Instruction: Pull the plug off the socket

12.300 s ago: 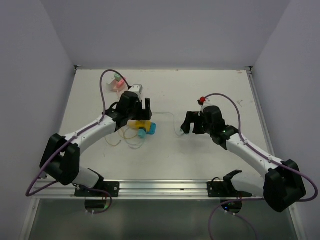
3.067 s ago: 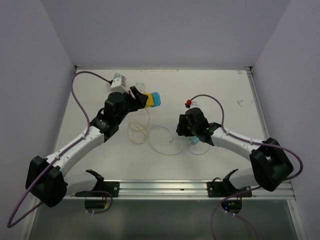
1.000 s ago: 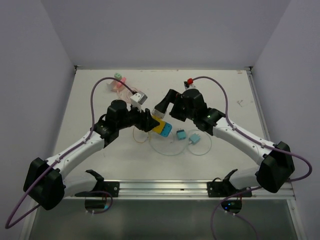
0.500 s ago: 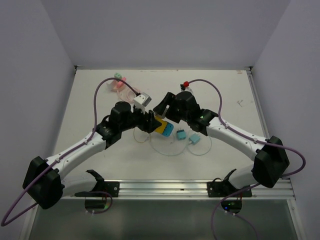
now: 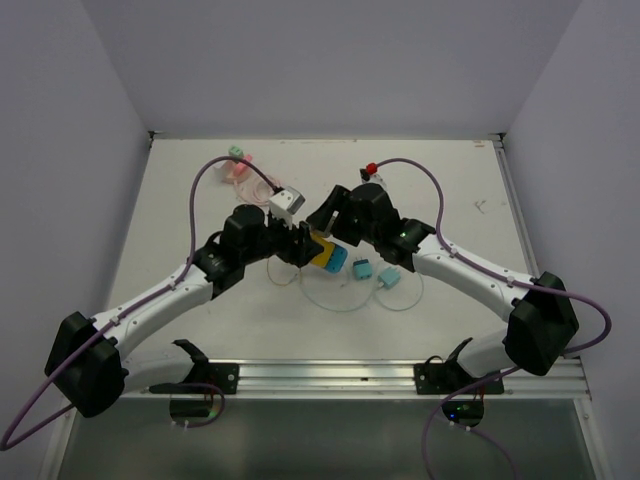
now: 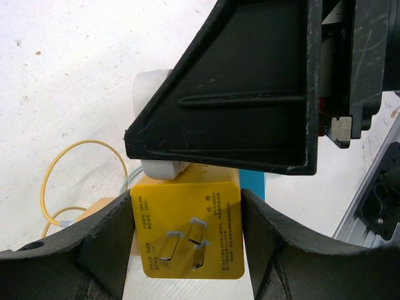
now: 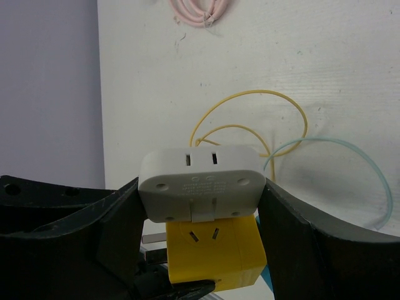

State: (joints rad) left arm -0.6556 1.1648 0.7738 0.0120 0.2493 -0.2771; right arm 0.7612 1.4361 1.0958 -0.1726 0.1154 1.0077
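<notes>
Rounded white plug (image 7: 200, 181) touching yellow socket cube (image 6: 187, 231), 3 prongs showing

plug (image 7: 200, 181) against socket block (image 7: 212, 250), small adapters (image 5: 362, 270) right, coiled cable (image 5: 232, 168) behind left

Both arms reach in from the near rail (image 5: 320, 372) and meet just beyond the middle of the white table (image 5: 450, 190). The left gripper (image 5: 298, 243) is at the 9 o'clock side of a yellow socket block (image 5: 322, 252). The right gripper (image 5: 324, 222) sits at the block's 12 o'clock, with a white plug (image 5: 319, 213) at its tip. A blue piece (image 5: 337, 261) touches the block at 4 o'clock. A teal plug (image 5: 362, 270) and a paler teal plug (image 5: 389, 279) lie near, at 3 to 4 o'clock, beside a thin pale cable loop (image 5: 335, 303). A coiled pink cable (image 5: 232, 170) lies well apart at 10 o'clock.
</notes>
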